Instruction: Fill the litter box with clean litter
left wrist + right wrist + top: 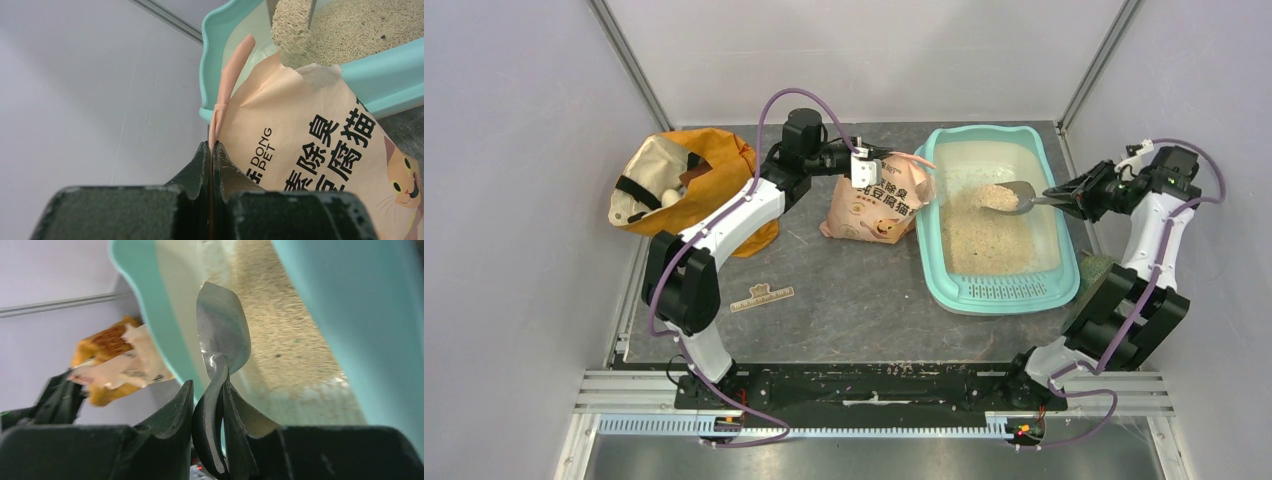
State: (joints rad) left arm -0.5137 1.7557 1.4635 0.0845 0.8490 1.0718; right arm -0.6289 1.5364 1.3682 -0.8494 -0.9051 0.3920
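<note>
The teal litter box (1064,288) lies right of centre, with pale beige litter (986,235) spread inside. The peach-pink litter pouch (879,205) stands against its left wall. My left gripper (861,166) is shut on the pouch's top edge (215,127). My right gripper (1064,197) is shut on the handle of a silver metal scoop (1014,195), which hangs over the box heaped with litter (996,196). In the right wrist view the scoop (222,332) shows from beneath, above the litter (285,335). In the left wrist view litter (292,30) fills the scoop above the box rim (212,45).
An orange fabric bag (686,180) lies open at the back left. A small tan strip (761,296) lies on the dark mat near the left arm. A green patch (1092,267) lies right of the box.
</note>
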